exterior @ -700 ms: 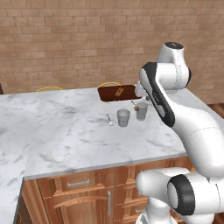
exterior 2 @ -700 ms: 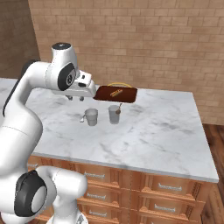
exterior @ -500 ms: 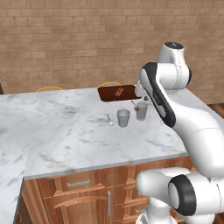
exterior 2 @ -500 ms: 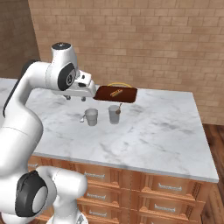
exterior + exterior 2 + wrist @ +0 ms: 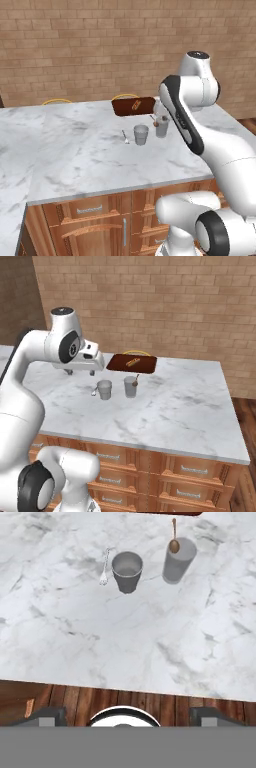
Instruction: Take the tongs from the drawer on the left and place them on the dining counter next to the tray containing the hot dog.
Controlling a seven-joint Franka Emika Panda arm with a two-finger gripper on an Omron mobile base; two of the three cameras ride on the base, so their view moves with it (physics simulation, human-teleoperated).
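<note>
On the white marble dining counter (image 5: 170, 406) we see a dark-brown tray (image 5: 132, 363) holding a hot dog (image 5: 133, 362), two grey cups (image 5: 127, 571), and our gripper (image 5: 123, 718) spread wide, empty.

Almost nothing differs from the earlier pictures. In the right base view the gripper (image 5: 80, 372) sits a shade lower and nearer the camera than half a second ago, a small but plain shift. In the left base view the arm's outline also sits slightly lower. No thing on the dining counter (image 5: 170, 406) has moved.
</note>
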